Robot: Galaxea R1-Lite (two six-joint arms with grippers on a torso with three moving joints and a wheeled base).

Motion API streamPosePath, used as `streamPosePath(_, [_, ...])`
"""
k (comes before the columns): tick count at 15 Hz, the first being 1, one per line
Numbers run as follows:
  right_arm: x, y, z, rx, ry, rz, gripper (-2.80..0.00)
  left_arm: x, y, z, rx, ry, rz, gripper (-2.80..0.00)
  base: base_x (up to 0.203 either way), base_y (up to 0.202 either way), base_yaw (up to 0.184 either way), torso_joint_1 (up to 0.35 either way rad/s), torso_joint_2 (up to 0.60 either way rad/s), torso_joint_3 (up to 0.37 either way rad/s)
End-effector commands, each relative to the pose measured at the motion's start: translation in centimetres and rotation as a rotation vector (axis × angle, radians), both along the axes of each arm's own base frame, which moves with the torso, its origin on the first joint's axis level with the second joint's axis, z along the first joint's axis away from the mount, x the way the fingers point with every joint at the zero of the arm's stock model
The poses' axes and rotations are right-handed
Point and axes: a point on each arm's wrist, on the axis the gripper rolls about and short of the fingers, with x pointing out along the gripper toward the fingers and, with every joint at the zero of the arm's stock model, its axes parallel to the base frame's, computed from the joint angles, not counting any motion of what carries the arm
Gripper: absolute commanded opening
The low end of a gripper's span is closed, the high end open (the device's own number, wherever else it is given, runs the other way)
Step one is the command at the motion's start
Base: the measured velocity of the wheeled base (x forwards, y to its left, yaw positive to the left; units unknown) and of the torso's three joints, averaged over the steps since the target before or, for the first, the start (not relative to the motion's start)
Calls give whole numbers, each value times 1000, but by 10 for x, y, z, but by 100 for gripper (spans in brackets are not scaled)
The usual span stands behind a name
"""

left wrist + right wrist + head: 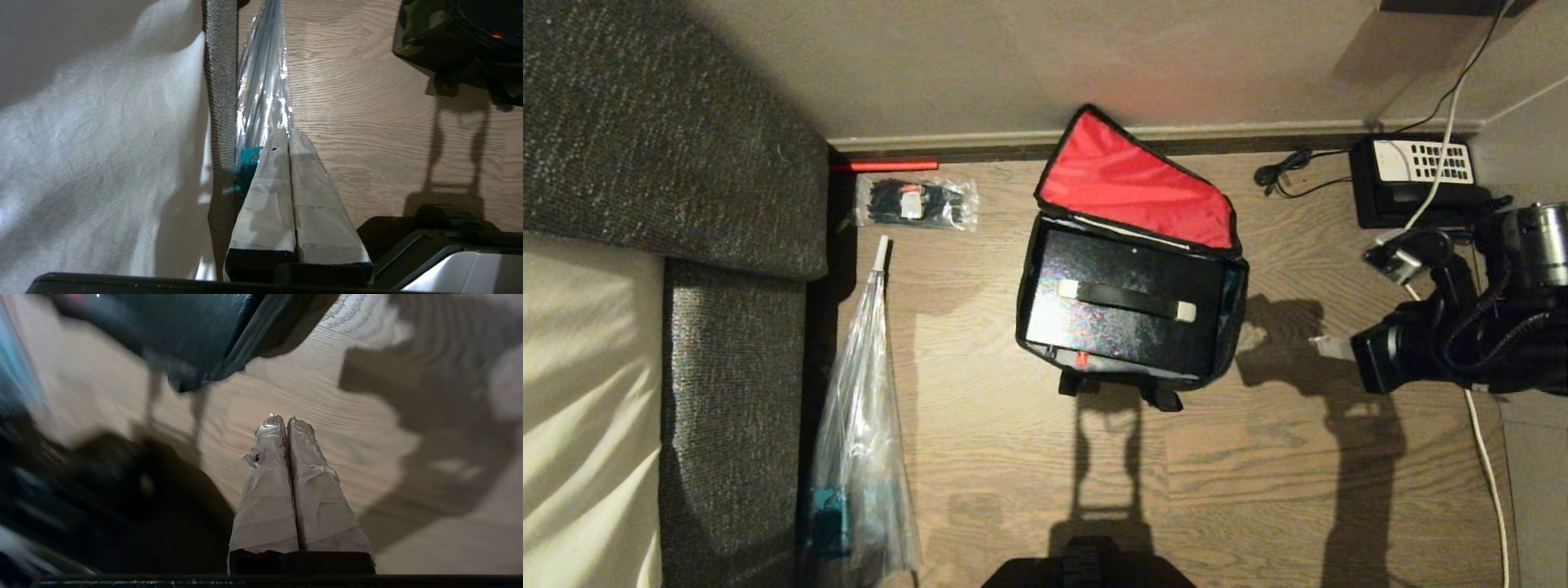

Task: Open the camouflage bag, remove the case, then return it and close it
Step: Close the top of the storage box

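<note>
The right gripper is hanging beside the camouflage bag, its taped fingers pressed together on nothing above the bare wooden floor. The bag is lying just off the fingertips, a small gap apart, with its long axis running across in front of the jaws rather than toward them. The left gripper, jaws likewise pressed together, is sitting well off by the sofa, so the right arm is nearer. The bag is standing open, its red-lined lid tilting up on the far side, and the case is lying inside, glossy black, its strap handle facing up.
</note>
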Motion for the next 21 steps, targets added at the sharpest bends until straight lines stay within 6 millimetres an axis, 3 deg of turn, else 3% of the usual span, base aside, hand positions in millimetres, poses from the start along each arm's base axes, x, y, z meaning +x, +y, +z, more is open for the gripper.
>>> streamPosePath(1, [22,-3,-13,194,91,-134,-280,0,0,0,0,0,1,-280,0,0,0,0,0,0])
streamPosePath(5, [86,-13,-14,594,176,-375,-280,0,0,0,0,0,1,-280,0,0,0,0,0,0])
streamPosePath(10, [154,-33,-19,752,136,-444,-280,0,0,0,0,0,1,-280,0,0,0,0,0,0])
streamPosePath(16, [185,-31,-19,818,147,-281,-280,0,0,0,0,0,1,-280,0,0,0,0,0,0])
streamPosePath(21, [196,-30,-4,923,146,-180,-280,0,0,0,0,-2,1,-280,0,0,0,0,0,0])
